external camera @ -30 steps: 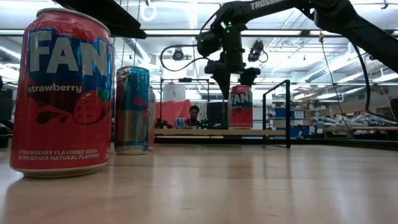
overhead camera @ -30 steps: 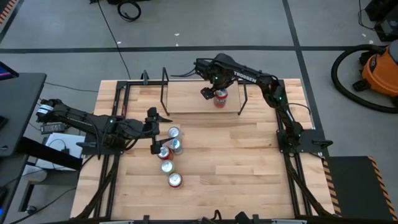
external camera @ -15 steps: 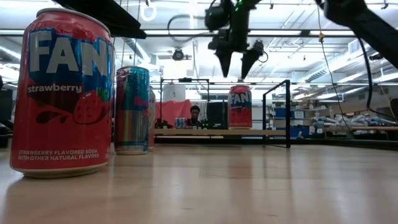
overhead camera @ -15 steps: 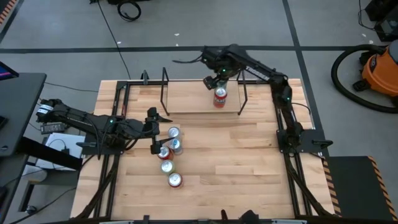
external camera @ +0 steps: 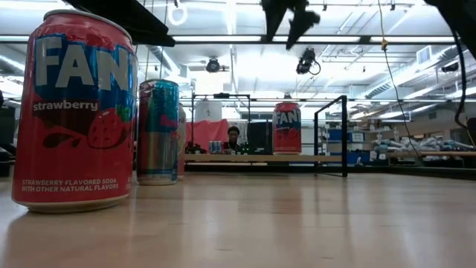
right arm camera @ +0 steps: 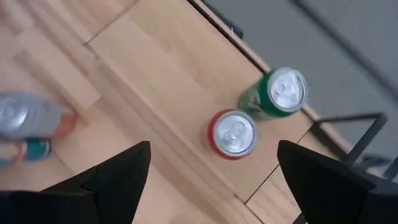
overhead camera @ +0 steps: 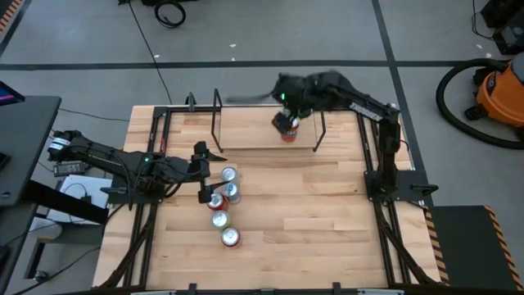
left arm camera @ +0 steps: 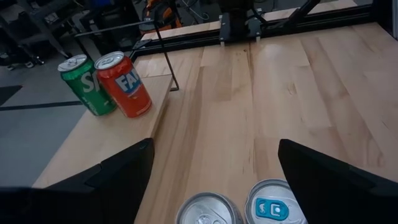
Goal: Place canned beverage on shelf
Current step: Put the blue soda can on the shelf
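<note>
Right gripper [overhead camera: 285,123] in the high view spread, holding nothing, hanging over the shelf [overhead camera: 246,131] with the red can [overhead camera: 289,136] partly hidden beneath it; left gripper [overhead camera: 202,156] parked by the spare cans [overhead camera: 225,197], also spread. Low view: right gripper [external camera: 286,18] well above the red can [external camera: 287,128], which stands upright on the shelf [external camera: 245,158], apart from the fingers. Left wrist view: red can [left arm camera: 126,85] just beside a green can [left arm camera: 85,85], near the plank's edge. Right wrist view: same pair, red can [right arm camera: 232,133] and green can [right arm camera: 278,93], straight below. Likely risks: dipping low on retreat and clipping the red can, toppling it into the green can and off the edge; a left-arm swing scattering the spare cans.
</note>
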